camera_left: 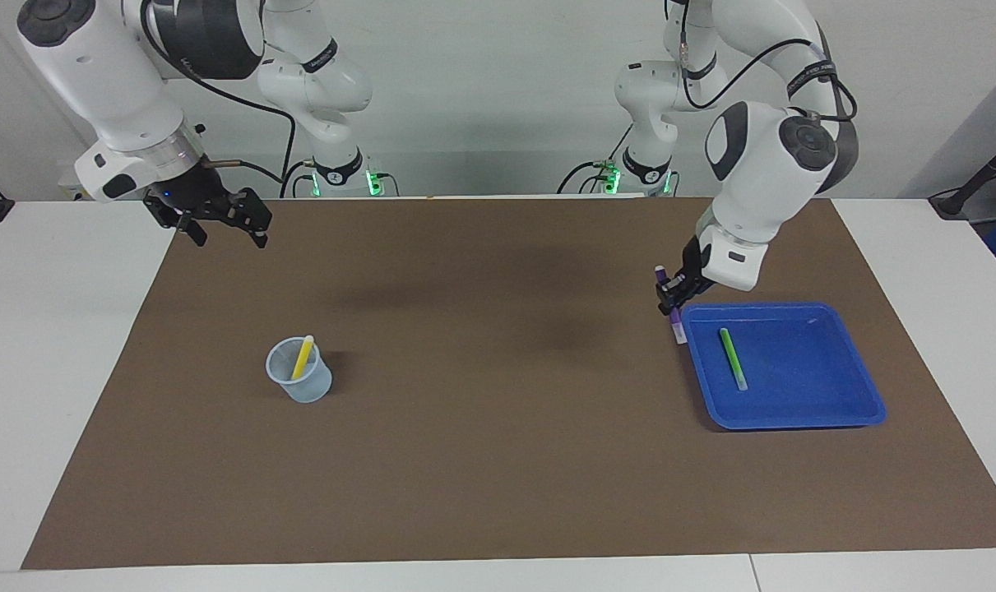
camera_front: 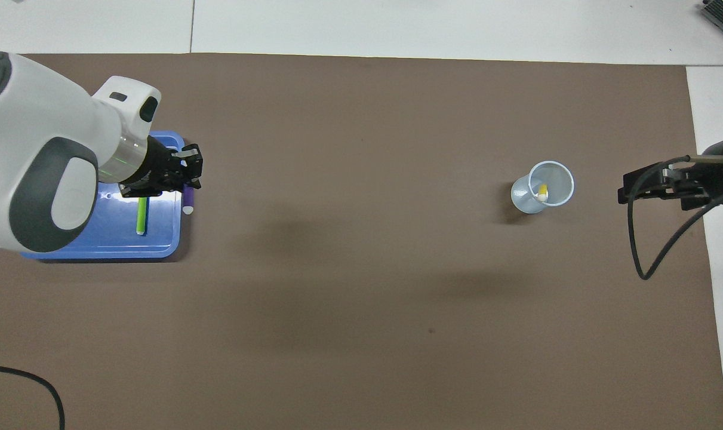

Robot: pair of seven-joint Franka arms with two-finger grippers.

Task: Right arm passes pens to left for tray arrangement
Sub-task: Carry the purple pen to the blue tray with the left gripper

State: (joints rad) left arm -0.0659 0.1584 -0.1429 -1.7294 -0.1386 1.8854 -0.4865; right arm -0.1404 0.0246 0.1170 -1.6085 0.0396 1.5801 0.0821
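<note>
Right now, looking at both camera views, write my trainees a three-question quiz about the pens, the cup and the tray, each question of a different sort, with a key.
1. True or false: the green pen lies in the blue tray.
2. Which pen does the left end effector hold? A yellow, B purple, C green.
3. Fill in: the yellow pen stands in the ____.

Key
1. True.
2. B: the purple pen, over the tray's rim toward the cup. The open right end effector waits over the mat's side edge.
3. Cup.
</note>
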